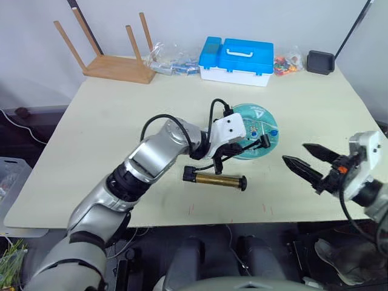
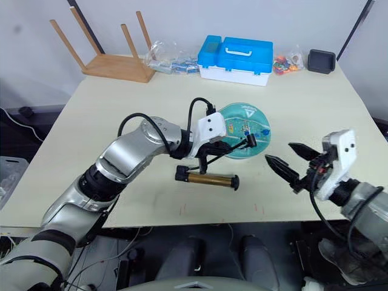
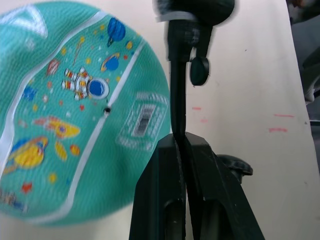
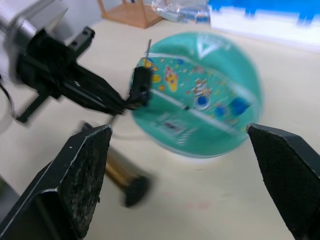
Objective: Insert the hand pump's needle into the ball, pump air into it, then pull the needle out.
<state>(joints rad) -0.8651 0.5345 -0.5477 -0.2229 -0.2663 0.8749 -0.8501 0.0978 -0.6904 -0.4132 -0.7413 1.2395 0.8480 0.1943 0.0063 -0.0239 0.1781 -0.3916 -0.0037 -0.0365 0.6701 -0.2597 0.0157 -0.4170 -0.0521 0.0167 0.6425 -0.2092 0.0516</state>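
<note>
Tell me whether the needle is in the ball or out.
Out: the needle points up, clear of the ball, whose valve hole sits empty.

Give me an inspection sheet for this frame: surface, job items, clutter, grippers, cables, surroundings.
Surface: beige table, faint red marks near its front edge.
Job's things: teal ball looks flattened; hand pump lies in front of it; needle not yet in the ball's valve.
Clutter: blue-and-white case, upturned wooden stool, plastic bags, black tray, all at the far edge.
Grippers: left gripper shut on the hose; right gripper open, holding nothing.
Cables: black cable looped over the left arm.
Surroundings: white wall, dark floor.
</note>
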